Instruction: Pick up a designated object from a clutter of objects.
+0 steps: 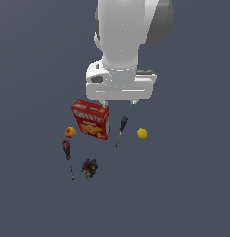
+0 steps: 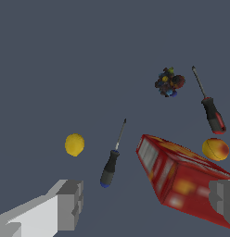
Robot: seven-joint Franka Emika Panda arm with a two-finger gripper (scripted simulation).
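Observation:
The small peach-like fruit (image 1: 70, 132), orange-yellow with a red blush, lies on the grey floor just to the exterior view's left of the red cracker box (image 1: 91, 119). In the wrist view the fruit (image 2: 215, 149) sits beside the box (image 2: 186, 180). My gripper (image 1: 118, 103) hangs open and empty above the far side of the clutter, over the box's far edge and apart from the fruit. In the wrist view the gripper (image 2: 147, 199) shows two grey fingers (image 2: 70, 203) spread wide, with nothing between them.
A dark-handled screwdriver (image 1: 121, 127) (image 2: 110, 166) lies to the exterior view's right of the box, and a plain yellow ball (image 1: 142, 133) (image 2: 74, 144) lies beyond it. A red-handled screwdriver (image 1: 67, 152) (image 2: 213, 115) and a small dark multicoloured toy (image 1: 89, 167) (image 2: 169, 82) lie nearer the camera.

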